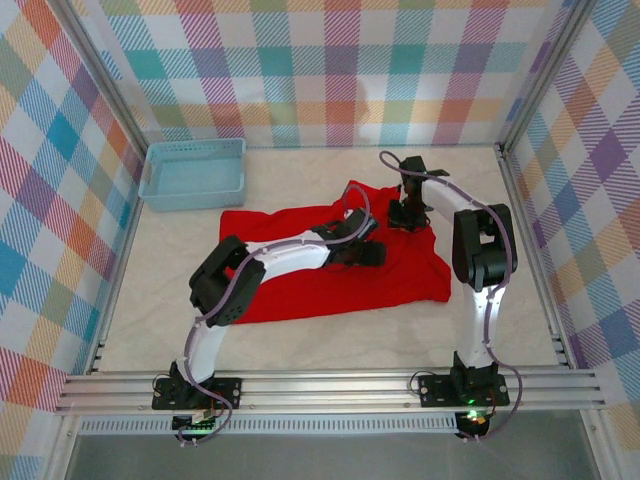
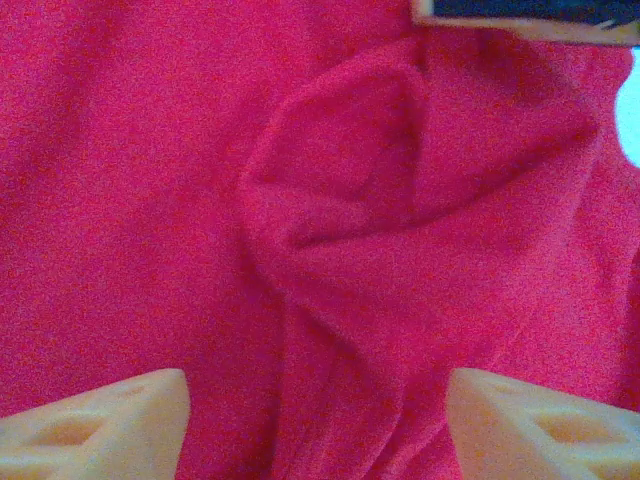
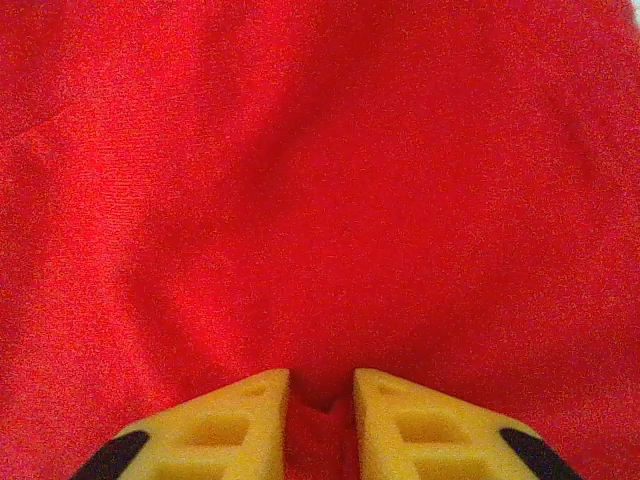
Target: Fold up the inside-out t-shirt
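Observation:
The inside-out t-shirt (image 1: pixel 300 285) lies spread and rumpled on the white table, bright red, with its upper right part bunched. My left gripper (image 1: pixel 368 252) is low over the shirt's middle. In the left wrist view its pale fingers stand wide apart, open (image 2: pixel 318 415), over a raised crease of the cloth (image 2: pixel 330 200). My right gripper (image 1: pixel 407 215) is down at the shirt's upper right edge. In the right wrist view its yellow fingers (image 3: pixel 321 410) are close together with a small ridge of red cloth (image 3: pixel 320 425) between them, not yet pinched.
A light blue basket (image 1: pixel 193 172) stands at the back left, clear of the shirt. Metal frame rails (image 1: pixel 330 385) run along the near edge, and checked walls close in the sides and back. Bare table (image 1: pixel 500 330) lies right of the shirt.

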Controlling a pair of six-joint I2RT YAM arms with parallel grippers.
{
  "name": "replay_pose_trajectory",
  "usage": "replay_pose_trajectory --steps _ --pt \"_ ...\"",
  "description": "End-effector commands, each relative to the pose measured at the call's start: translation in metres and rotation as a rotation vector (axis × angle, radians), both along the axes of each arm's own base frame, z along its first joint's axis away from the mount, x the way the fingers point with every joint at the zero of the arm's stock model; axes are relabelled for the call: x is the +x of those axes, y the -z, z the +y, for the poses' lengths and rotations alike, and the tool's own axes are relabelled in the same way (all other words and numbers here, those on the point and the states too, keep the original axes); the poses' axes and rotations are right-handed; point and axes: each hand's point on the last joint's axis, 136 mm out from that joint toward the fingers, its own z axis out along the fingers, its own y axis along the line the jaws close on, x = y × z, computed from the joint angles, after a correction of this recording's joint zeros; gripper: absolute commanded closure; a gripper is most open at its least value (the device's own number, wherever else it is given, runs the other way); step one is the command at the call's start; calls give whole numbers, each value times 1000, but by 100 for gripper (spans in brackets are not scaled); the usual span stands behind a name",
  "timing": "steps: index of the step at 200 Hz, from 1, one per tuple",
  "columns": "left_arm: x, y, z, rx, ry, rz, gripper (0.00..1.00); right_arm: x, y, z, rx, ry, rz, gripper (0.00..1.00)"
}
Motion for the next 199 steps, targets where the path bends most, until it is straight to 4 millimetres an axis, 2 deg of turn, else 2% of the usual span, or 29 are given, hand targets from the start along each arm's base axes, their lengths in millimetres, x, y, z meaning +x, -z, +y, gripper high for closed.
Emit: replay_pose_trajectory --steps 1,51,79,98,121,144,199 --pt "26 -12 -8 -40 -14 -56 37 3 -8 4 20 -5 -32 84" --pt "48 7 -9 -22 -39 -45 67 5 -21 -2 12 31 -81 94" --pt "57 9 -3 -9 -61 -54 84 4 -28 -11 -9 64 -108 95" --pt "62 3 1 -16 -79 -71 94 3 -34 -19 -15 94 -135 96" --pt "64 -14 5 -43 -93 -113 100 2 -39 -28 -31 129 -155 96" --pt "66 -29 12 -64 -122 -157 100 2 -40 -33 -36 152 -157 94" --pt "69 -31 38 -110 -221 -186 100 2 -33 -37 -46 175 -146 93"
